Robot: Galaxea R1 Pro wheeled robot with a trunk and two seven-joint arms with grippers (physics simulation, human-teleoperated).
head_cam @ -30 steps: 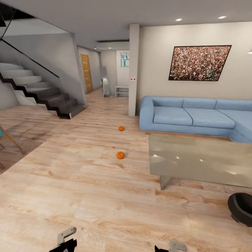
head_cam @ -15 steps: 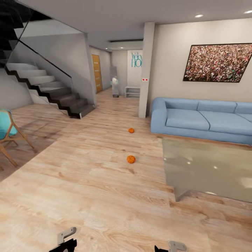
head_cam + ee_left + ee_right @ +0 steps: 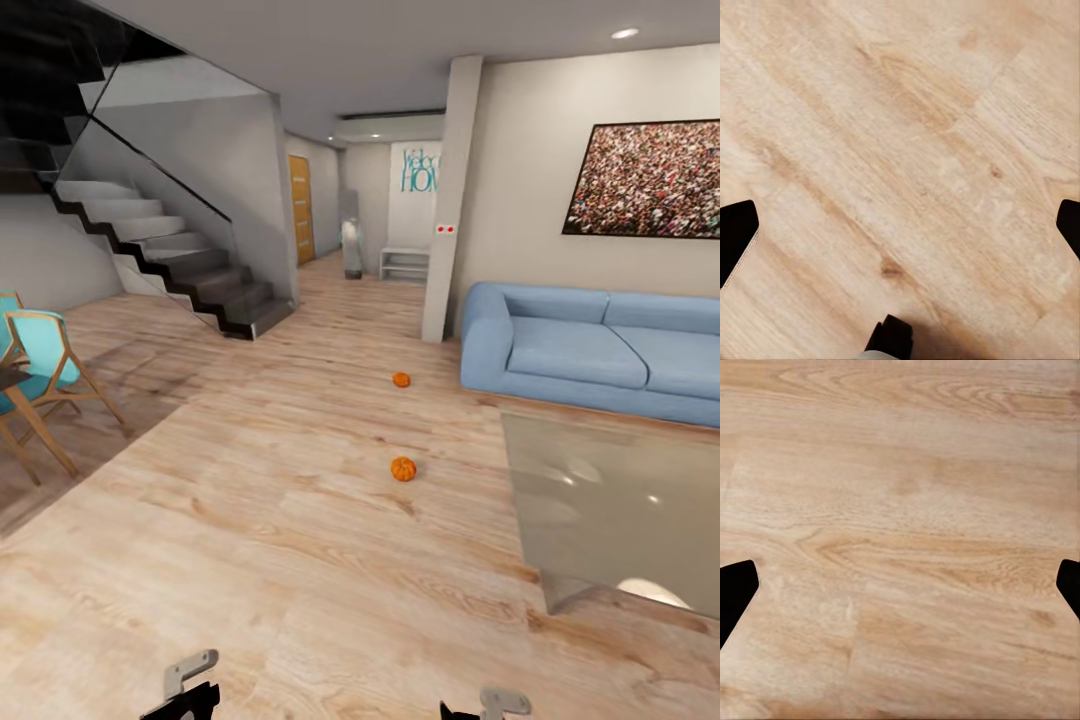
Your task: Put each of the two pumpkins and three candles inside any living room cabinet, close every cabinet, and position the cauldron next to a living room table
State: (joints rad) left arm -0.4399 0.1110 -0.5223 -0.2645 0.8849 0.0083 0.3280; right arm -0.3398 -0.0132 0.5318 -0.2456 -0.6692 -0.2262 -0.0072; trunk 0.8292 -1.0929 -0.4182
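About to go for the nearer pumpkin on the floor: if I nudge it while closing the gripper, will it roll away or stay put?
The nearer pumpkin looks round and sits free on smooth wood floor, so a nudge would probably roll it. Its ribs may damp rolling slightly. It looks small, likely light, so even a soft bump could shift it. Close on both sides at once.
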